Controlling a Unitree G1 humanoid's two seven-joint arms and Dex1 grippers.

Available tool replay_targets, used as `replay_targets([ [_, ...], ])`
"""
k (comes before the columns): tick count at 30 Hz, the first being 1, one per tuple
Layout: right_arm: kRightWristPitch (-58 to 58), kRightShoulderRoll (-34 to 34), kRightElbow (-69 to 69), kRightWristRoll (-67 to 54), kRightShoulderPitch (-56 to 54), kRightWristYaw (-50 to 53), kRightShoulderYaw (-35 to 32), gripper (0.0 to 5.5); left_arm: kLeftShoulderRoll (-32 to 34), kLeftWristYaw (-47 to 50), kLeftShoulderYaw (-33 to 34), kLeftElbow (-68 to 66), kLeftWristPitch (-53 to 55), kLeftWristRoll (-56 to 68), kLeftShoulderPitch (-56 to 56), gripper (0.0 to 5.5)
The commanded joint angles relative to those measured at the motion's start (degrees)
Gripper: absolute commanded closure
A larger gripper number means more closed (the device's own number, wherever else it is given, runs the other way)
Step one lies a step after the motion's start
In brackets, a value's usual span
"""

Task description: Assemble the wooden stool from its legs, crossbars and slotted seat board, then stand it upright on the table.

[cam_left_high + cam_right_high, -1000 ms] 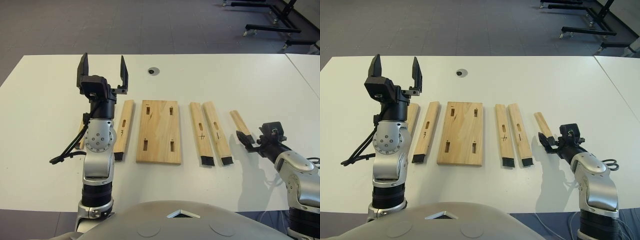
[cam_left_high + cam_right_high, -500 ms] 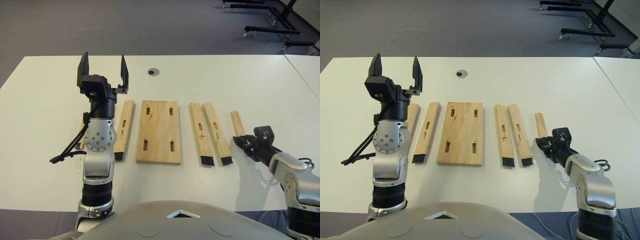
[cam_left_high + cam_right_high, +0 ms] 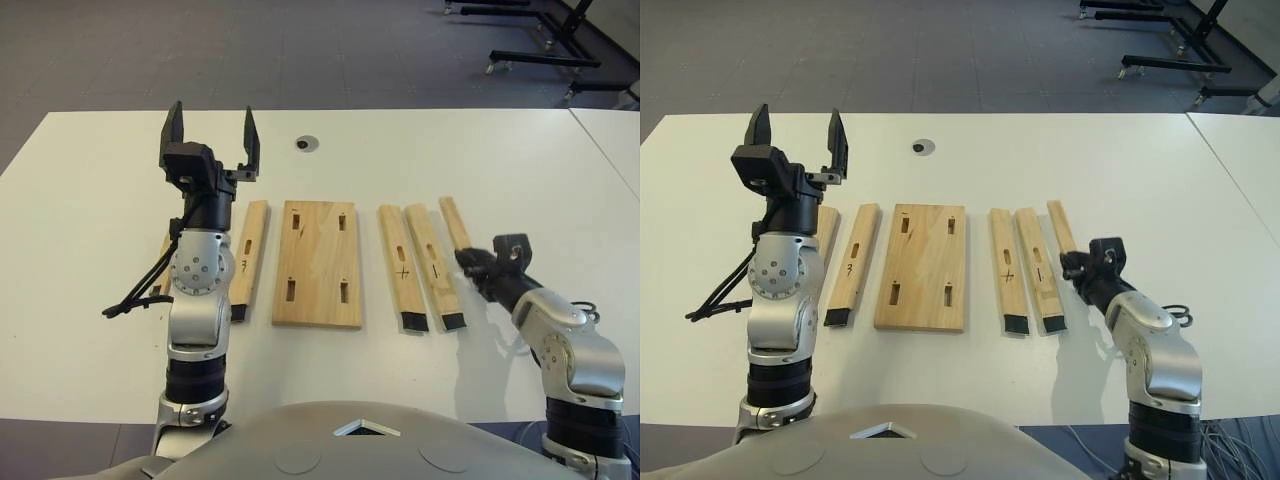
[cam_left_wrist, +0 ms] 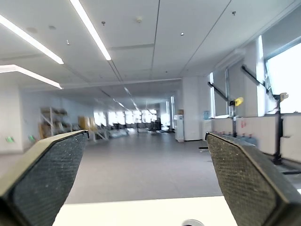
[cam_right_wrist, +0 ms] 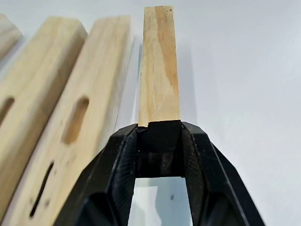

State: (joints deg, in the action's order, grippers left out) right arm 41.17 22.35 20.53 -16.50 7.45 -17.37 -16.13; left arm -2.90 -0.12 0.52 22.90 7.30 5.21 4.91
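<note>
Crossbar (image 3: 455, 222) farther left now, pale, slim

The right tool (image 5: 159, 134) grips one end of a thin crossbar (image 5: 159, 66), just beside two slotted legs (image 5: 87, 101) lying on the white bench (image 5: 235, 70).

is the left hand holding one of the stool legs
No, the left hand is up above the table, spread wide open with nothing in it.
</note>
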Motion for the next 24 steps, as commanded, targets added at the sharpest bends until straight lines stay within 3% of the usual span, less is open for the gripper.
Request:
replay_targets([
  [1, -8.1, -1.4, 3.9, 0.6, -7.0, 1.2, 1.1, 4.20, 0.6, -6.1, 4.6, -0.5, 10.9, 17.0, 3.0, 0.91],
  [9, -18.2, -0.1, 13.5, -0.4, -13.0, -10.3, 17.1, 4.20, 4.5, -16.4, 4.4, 4.0, 28.4, 45.5, 6.5, 0.91],
  [16, -17.3, -2.5, 16.3, -3.3, -13.9, -10.6, 21.5, 4.20, 3.3, -14.0, 4.1, 1.3, 34.0, 55.4, 6.9, 0.91],
  [24, -15.9, 1.2, 13.9, -0.8, -12.8, -13.5, 25.8, 4.20, 3.0, -11.0, 4.4, 1.1, 33.9, 58.6, 7.0, 0.91],
])
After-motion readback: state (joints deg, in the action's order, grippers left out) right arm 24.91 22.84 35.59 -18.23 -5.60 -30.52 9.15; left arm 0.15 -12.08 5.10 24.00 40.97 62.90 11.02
